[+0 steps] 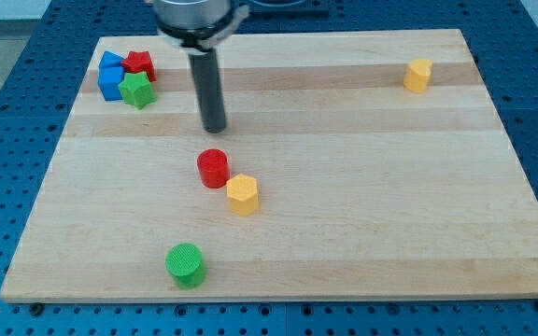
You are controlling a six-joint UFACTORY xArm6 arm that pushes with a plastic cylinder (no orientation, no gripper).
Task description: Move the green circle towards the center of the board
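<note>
The big pale wooden desk (pixel 362 215) fills the view, its grain running in long bands across, sitting on a blue perforated surface (pixel 7 112). Coming in from twelve o'clock is the arm, a grey housing (pixel 199 19) at the top edge and the dark rod (pixel 209 84) dropping straight from it, and my tip (pixel 214 129) is planted on the wood a little up and left of the board's middle. There are no fingers on this rig, just the bare rod, so nothing is apart, together or clamped. Now the blocks: the green circle (pixel 186 265), a squat round cylinder with a ribbed top face and bright green sides, sits alone near the bottom edge, left of centre. From my tip it lies at about six o'clock, a shade toward seven, well apart, with open wood around it. Between the two, nearer the tip, stands the red cylinder (pixel 213 168), right at the tip's six o'clock, close but not touching. Just beside it at its four o'clock is a yellow hexagonal block (pixel 243 194), the two nearly in contact. Up at ten o'clock on the board there's a tight cluster: a blue block (pixel 111 77), a red block (pixel 140 63) and a green star-like block (pixel 137 90), pressed together. Far off at two o'clock, a lone yellow block (pixel 417 75) stands near the top edge.
</note>
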